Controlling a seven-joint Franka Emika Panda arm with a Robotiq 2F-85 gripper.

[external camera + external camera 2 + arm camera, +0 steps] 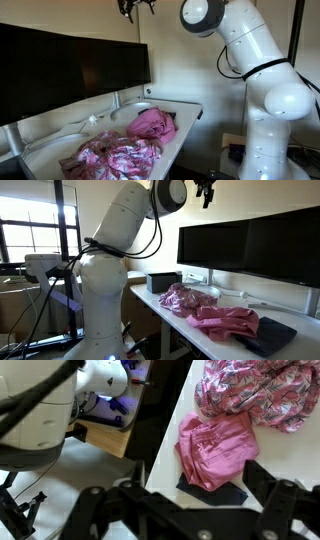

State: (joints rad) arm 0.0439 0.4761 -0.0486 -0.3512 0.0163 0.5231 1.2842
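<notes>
The claw (135, 8) hangs high above the white bench (187, 116), well clear of everything on it. Its fingers are spread wide apart and hold nothing. In the wrist view the two dark fingers (285, 500) frame the bottom edge with open air between them. Below them in that view lies a crumpled pink cloth (215, 450), resting partly on a dark flat piece (212, 493). This may be a mat or another cloth; the view is too coarse to tell. Just beside the pink cloth, on its far side, is a heap of pink-and-white flowered fabric (255, 395). In an exterior view the flowered heap lies nearer the robot's white arm (110, 260), and the pink cloth lies farther right along the bench. Dark monitors (250, 245) stand along the far edge of the bench, and a small black box (160, 282) sits at its left end.
</notes>
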